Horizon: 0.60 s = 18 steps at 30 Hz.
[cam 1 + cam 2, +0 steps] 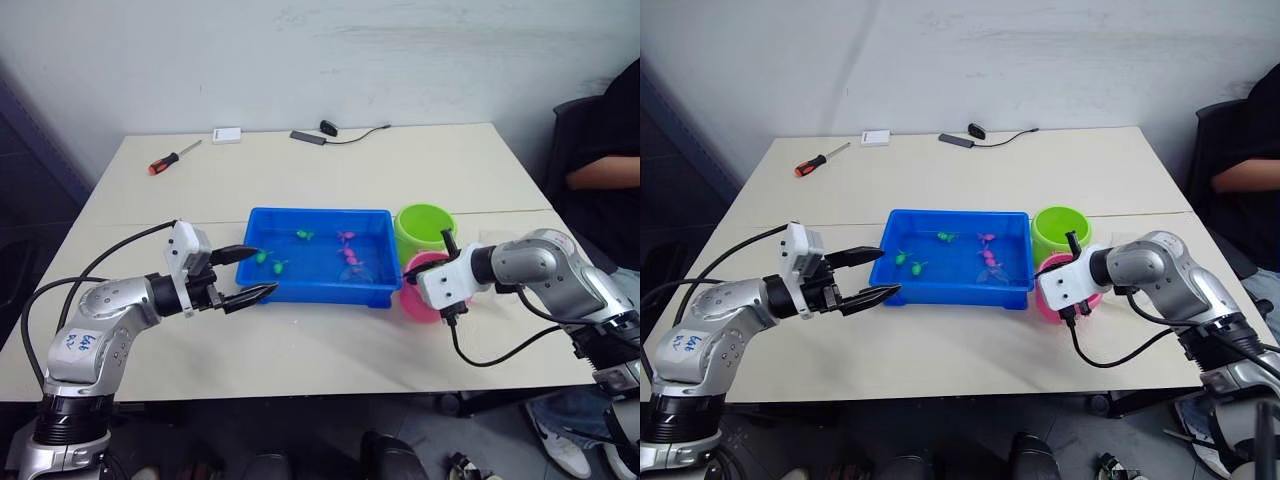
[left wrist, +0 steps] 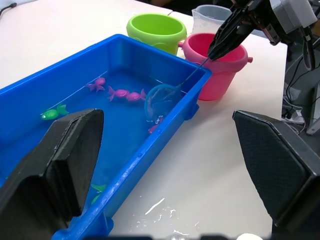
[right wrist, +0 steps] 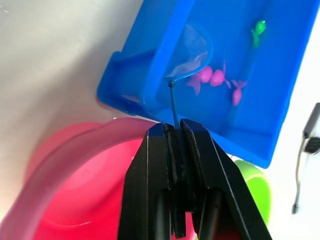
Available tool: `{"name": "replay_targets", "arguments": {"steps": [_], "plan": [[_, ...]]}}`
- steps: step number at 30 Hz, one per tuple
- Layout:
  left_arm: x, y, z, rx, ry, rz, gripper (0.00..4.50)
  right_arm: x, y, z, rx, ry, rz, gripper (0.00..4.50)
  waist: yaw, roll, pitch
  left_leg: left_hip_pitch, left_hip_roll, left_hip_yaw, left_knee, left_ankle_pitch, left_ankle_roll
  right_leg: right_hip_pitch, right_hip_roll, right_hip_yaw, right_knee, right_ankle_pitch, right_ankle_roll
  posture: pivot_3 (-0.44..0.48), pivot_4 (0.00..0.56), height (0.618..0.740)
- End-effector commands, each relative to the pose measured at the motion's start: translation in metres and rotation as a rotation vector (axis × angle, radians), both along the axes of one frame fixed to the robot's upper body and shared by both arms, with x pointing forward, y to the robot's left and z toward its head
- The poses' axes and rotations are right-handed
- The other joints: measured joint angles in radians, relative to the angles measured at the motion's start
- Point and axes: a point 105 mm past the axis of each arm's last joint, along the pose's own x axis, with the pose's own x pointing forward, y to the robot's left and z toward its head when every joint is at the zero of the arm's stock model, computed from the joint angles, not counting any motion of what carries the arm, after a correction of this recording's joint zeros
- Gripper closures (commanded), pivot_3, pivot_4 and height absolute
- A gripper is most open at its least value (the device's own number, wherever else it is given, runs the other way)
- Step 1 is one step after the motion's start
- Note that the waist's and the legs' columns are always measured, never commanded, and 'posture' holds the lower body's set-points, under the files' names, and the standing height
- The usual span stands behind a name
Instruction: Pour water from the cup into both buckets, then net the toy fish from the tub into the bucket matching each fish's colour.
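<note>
My right gripper (image 3: 176, 131) is clamped on the thin dark stick of the net (image 2: 161, 101), fingers pressed together with the stick rising straight out between their tips. From those tips the stick reaches over the near-right wall of the blue tub (image 1: 262, 218), and the blue-rimmed hoop sits inside that corner, tilted, low in the water close against the wall. Just past the hoop, further into the tub, lie several pink fish (image 3: 216, 78); one more pink fish (image 2: 154, 125) lies right at the hoop's lower edge, and I cannot tell whether it is inside the mesh. The pink bucket (image 2: 220, 65) is directly beneath the right gripper, its rim touching or almost touching the tub's corner, so there is hardly any gap on that side. The green bucket (image 1: 424, 228) stands just beyond the pink one, close against the tub's right wall, and the clear cup (image 2: 210, 13) is to the right of the two buckets. My left gripper (image 1: 241, 273) hangs with its fingers spread wide and nothing between them, at the tub's left end, the upper fingertip level with the rim and the lower one just past the near-left corner. Green fish (image 1: 262, 258) float just inside that wall, in front of the open fingers. On the near side of both grippers the table (image 1: 330, 350) is bare up to its front edge, apart from a few splashes of water by the tub's wall. Far beyond the left gripper, a red-handled screwdriver (image 1: 172, 159) lies near the table's back edge.
</note>
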Motion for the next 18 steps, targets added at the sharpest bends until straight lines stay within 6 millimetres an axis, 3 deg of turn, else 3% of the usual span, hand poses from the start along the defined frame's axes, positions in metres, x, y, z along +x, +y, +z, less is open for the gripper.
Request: {"name": "replay_targets", "arguments": {"steps": [1,12,18], "plan": [[-0.005,0.0,0.013,-0.003,-0.057,-0.007,0.03,-0.004,0.006,0.006,0.062,0.068,-0.029,4.5,0.0,0.0,0.0,0.0,0.0,0.0,0.0,0.0,0.0,0.0,0.0,0.0,0.0,0.0,0.0,0.0,0.15,0.74],[-0.006,0.007,0.012,-0.002,-0.053,0.029,0.03,-0.003,0.026,0.018,0.342,0.285,-0.237,4.5,0.002,0.0,0.0,0.0,0.0,-0.001,0.0,-0.001,0.002,-0.001,0.0,-0.001,0.002,0.0,0.0,0.0,0.15,0.74],[-0.005,0.027,0.009,-0.048,-0.039,0.126,0.03,0.0,0.029,0.022,0.431,0.327,-0.321,4.5,0.001,0.0,0.0,-0.001,0.0,-0.003,0.0,-0.002,0.004,-0.001,0.0,-0.001,0.002,0.0,0.0,0.0,0.15,0.74]]}}
